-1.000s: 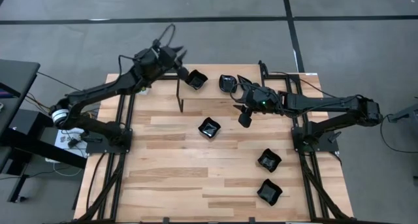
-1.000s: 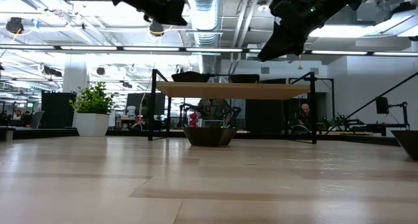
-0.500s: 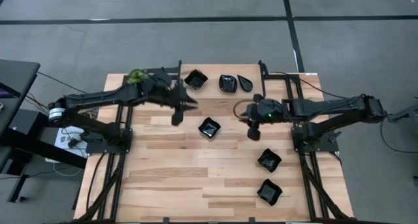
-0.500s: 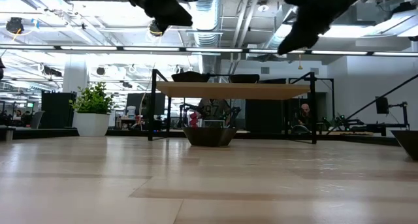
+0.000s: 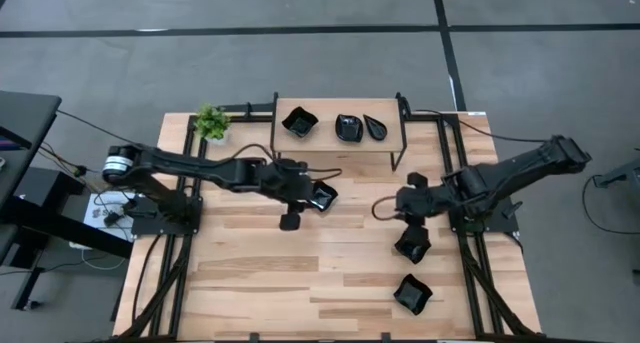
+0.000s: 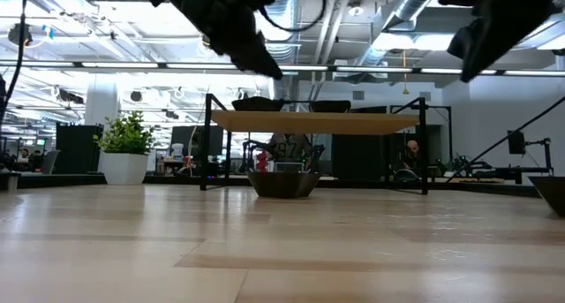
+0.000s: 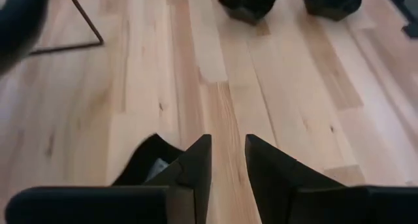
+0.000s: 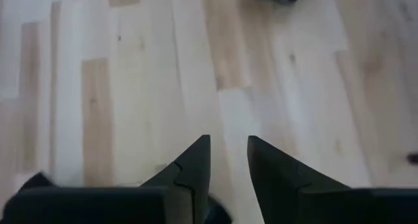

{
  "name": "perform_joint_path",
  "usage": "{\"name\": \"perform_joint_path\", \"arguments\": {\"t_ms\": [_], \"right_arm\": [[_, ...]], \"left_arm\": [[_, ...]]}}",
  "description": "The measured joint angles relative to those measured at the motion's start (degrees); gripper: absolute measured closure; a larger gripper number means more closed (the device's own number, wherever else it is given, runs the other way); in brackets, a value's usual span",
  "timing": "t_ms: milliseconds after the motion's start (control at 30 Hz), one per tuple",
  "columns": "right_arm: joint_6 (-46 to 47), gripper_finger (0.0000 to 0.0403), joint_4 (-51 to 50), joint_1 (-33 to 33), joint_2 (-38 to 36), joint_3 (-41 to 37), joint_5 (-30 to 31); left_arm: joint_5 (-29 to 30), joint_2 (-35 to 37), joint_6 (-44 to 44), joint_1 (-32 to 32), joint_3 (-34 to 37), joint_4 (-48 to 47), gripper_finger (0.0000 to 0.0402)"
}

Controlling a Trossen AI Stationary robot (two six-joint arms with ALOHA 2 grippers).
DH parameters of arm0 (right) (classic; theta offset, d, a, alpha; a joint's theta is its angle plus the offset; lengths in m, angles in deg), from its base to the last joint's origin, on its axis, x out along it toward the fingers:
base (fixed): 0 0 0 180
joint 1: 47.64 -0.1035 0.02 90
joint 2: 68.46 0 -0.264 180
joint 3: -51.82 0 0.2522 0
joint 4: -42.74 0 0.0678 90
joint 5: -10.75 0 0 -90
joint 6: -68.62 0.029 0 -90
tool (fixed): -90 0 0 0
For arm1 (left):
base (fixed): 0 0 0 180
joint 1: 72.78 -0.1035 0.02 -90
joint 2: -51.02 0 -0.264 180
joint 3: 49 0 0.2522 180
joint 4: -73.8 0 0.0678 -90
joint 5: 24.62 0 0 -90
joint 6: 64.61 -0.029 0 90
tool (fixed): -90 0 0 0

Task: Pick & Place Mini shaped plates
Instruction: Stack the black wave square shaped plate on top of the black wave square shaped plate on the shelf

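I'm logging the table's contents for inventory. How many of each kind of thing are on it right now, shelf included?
Black mini plates on the shelf: 3
Black mini plates on the tabletop: 3
Green potted plant: 1
Total: 7

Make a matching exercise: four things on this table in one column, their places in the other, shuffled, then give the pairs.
Things:
1. potted plant
2. teardrop plate
3. left gripper
4. right gripper

Places:
A. on the raised shelf, at its right end
B. over the table's right side, just above a plate
C. far left corner of the table
D. near the table's middle, beside a lone plate

Pairs: 1-C, 2-A, 3-D, 4-B
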Motion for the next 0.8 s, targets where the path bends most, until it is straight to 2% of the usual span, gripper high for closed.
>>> {"name": "perform_joint_path", "arguments": {"t_ms": [167, 400, 567, 700, 800], "right_arm": [[4.8, 0.0305, -1.0, -4.3, 0.0, 0.0, 0.0], [5.6, 0.0305, -0.5, -9.2, 0.0, 0.0, 0.2], [5.7, 0.0305, -0.5, -11.3, 0.0, 0.0, 4.1], [6.9, 0.0305, -0.5, -11.6, 0.0, 0.0, 7.5], [7.2, 0.0305, -0.5, -11.5, 0.0, 0.0, 7.8]], "left_arm": [[0.0, -2.9, 0.2, 0.0, 0.0, 0.2, 0.0299], [-0.1, -5.5, -0.1, -1.2, 0.0, 0.9, 0.0255], [0.1, -8.3, -4.5, -3.2, 0.0, 1.1, 0.0238], [0.2, -10.6, -9.0, -4.0, 0.0, 1.3, 0.0238], [-0.1, -12.4, -13.1, -4.1, 0.0, 1.3, 0.0244]]}}
